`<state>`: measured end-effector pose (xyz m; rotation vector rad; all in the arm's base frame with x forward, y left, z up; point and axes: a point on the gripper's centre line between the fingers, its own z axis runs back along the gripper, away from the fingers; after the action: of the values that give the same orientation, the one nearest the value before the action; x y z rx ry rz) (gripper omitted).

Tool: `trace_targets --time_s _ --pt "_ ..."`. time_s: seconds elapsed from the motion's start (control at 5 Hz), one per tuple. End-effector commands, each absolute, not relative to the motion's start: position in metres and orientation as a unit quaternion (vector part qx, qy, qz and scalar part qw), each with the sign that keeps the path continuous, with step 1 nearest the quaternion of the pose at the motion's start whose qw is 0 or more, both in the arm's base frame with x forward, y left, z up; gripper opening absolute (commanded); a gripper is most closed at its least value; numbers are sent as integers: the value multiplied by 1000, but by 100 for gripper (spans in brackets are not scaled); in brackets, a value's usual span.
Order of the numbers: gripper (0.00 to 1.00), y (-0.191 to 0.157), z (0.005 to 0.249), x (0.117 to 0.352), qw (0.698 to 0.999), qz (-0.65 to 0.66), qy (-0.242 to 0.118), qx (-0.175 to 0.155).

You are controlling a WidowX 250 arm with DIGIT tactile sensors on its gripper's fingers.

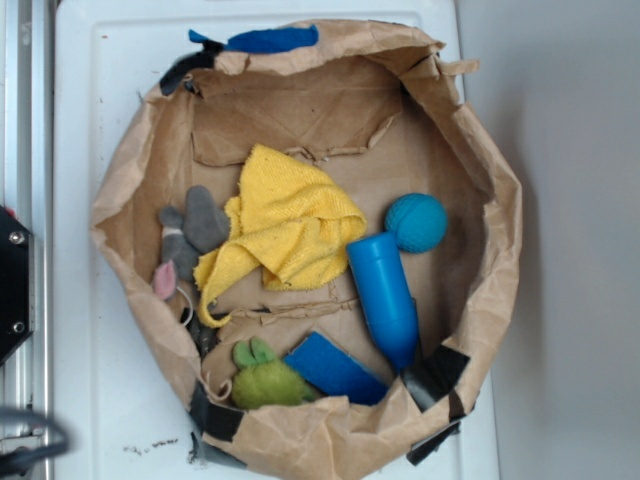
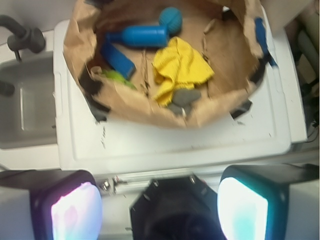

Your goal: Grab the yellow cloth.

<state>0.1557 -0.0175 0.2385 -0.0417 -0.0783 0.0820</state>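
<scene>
Wrist view: fingers (image 2: 159, 210) spread, well short of the bag (image 2: 80, 45). Cloth (image 2: 180, 67) touches grey toy (image 2: 184, 97) and cylinder (image 2: 140, 35); off-centre descent could snag either, or bag wall.

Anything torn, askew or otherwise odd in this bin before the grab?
The paper bin is makeshift: its rim is ragged and patched with black tape, and a torn flap hangs on the back wall. The yellow cloth lies crumpled, one edge draped against the grey toy. Nothing looks spilled.
</scene>
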Motion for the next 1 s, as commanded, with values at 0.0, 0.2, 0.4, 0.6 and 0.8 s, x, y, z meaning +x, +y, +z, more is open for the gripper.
trace_targets --time_s 0.0,0.2,0.4,0.6,0.8 --pt "100 -6 235 204 997 28 -69 -21" --pt "100 -4 216 227 994 -45 -77 -69" --pt "100 -1 194 249 987 -117 -97 -47" --pt "100 -1 194 249 987 -117 -97 -47" --pt "100 -1 194 249 987 -117 -97 -47"
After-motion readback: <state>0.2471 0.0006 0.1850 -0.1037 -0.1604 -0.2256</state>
